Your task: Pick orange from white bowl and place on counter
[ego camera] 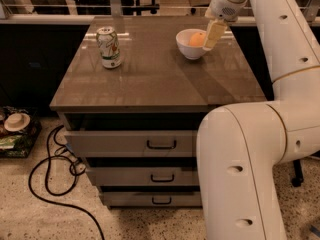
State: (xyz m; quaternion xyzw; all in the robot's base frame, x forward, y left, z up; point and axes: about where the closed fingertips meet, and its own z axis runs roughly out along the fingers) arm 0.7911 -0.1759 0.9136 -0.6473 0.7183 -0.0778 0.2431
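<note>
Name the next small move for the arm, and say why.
Probably lower the tool a little further into the white bowl, toward the orange. The tool hangs at the bowl's right rim, just beside the orange, which lies inside the bowl and is not yet on the counter.

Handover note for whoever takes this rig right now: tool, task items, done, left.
The tool hangs at the white bowl's right rim, beside the orange; grasp unconfirmed.
The orange lies in the white bowl, far right on the counter.
A soda can stands far left.
Done: tool brought to the bowl.
Left: grasp orange, lift out, set on counter.
</note>
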